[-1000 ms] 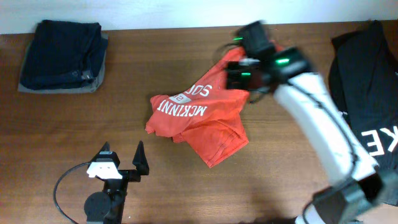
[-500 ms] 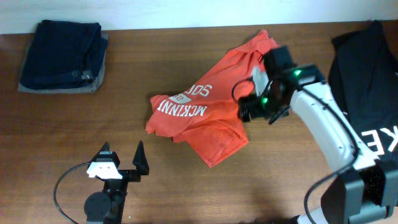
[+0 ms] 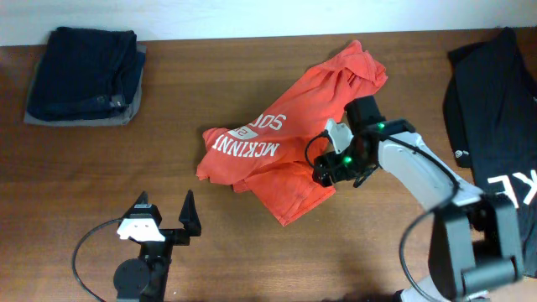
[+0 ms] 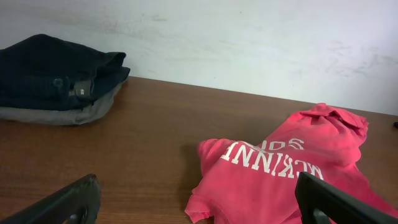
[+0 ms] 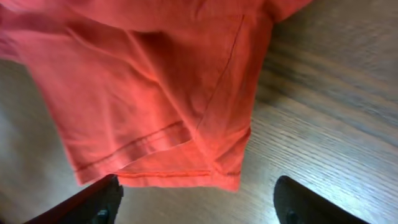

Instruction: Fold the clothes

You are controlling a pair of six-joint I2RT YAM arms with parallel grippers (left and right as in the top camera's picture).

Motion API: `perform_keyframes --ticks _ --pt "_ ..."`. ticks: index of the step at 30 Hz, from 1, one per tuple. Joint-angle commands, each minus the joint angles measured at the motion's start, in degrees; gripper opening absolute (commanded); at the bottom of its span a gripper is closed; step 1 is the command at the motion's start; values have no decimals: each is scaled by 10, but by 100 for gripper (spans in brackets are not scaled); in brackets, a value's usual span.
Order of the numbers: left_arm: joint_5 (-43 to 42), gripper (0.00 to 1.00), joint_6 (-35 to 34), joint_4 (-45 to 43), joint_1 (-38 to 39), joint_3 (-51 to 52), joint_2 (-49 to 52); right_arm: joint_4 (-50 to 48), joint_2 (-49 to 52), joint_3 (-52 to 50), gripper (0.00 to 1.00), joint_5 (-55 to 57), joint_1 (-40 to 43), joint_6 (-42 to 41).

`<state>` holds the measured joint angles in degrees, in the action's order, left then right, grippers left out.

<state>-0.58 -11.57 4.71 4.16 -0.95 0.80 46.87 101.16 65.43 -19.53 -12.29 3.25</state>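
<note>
We see the red-orange T-shirt [image 3: 285, 138] lying crumpled near the middle of the tabletop [image 3: 252, 67], not yet folded. In the overhead view, with 12 o'clock at the far edge, its bulk runs from about 8 o'clock up to 1 o'clock. A bunched part reaches toward the far edge and a hemmed flap spreads toward 5 o'clock. The white lettering [image 3: 248, 143] sits on the 9 o'clock side, upside down to that camera.

The right gripper [image 3: 325, 172] hangs at the shirt's 4 o'clock edge, its arm coming in from 4 o'clock. In the right wrist view we find its fingers [image 5: 99, 200] spread wide with nothing between them. The stitched hem corner of the flap lies flat on the wood just ahead of the gap. We cannot tell whether the fingers touch the cloth.

The left gripper [image 3: 165, 203] sits well apart from the shirt, toward 7 o'clock of it, close to the near edge. Its fingers [image 4: 68, 202] are also spread wide and hold nothing, with bare wood between them and the shirt.

A dark navy folded pile [image 3: 84, 75] rests at 10 o'clock, in the far left corner. A black shirt [image 3: 491, 109] with white letters lies at 3 o'clock, along the right edge.
</note>
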Motion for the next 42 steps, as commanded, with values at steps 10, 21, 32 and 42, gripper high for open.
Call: perform_keyframes --ticks 10,21,32,42 --pt "4 100 9 0 -3 4 -5 -7 80 -8 76 -9 -1 -27" --pt "4 100 9 0 -3 4 -5 -7 80 -8 43 50 -33 -83" --pt "4 100 9 0 -3 4 -5 30 67 45 4 124 -72 -149" --pt "4 100 9 0 -3 4 -5 86 -55 112 4 115 -75 -177"
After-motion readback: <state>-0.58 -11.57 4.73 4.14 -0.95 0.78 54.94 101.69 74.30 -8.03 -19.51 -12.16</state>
